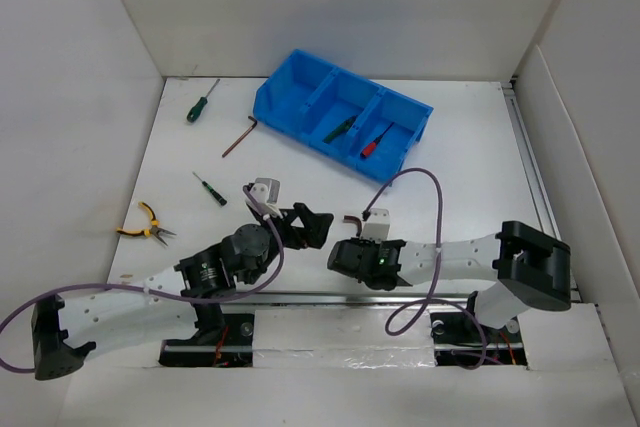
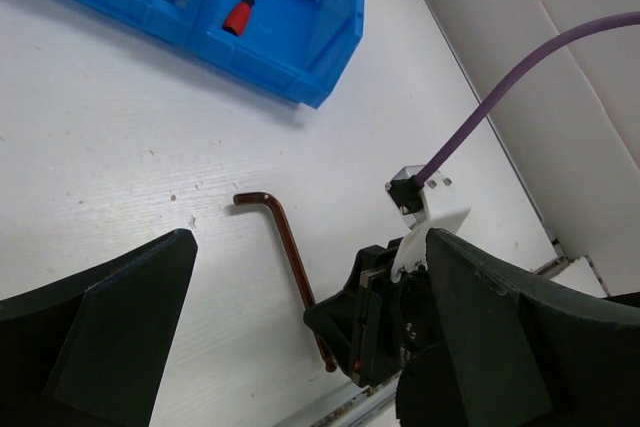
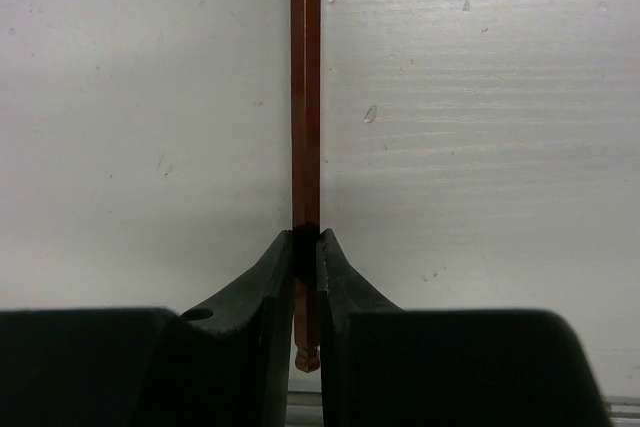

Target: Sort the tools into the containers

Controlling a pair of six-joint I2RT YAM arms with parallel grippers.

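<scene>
One reddish-brown L-shaped metal hex key [image 3: 305, 97] lies on the white worktop [image 3: 480, 147], near the arm bases and well apart from the bright blue three-compartment plastic bin [image 1: 290, 97]. Right tool [image 3: 305, 239] pinches the long shank close to its end. Left tool [image 2: 310, 237] hangs spread, empty. Judged light, stiff and smooth, the key may pivot; a mid-shank hold would steady it.

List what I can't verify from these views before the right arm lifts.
Hex key: its bent end, cut off by the right wrist view's top edge.
Right gripper: its grip is hidden in the top view by the wrist itself.
Blue bin: left compartment lies beyond the left wrist view's top edge.
</scene>
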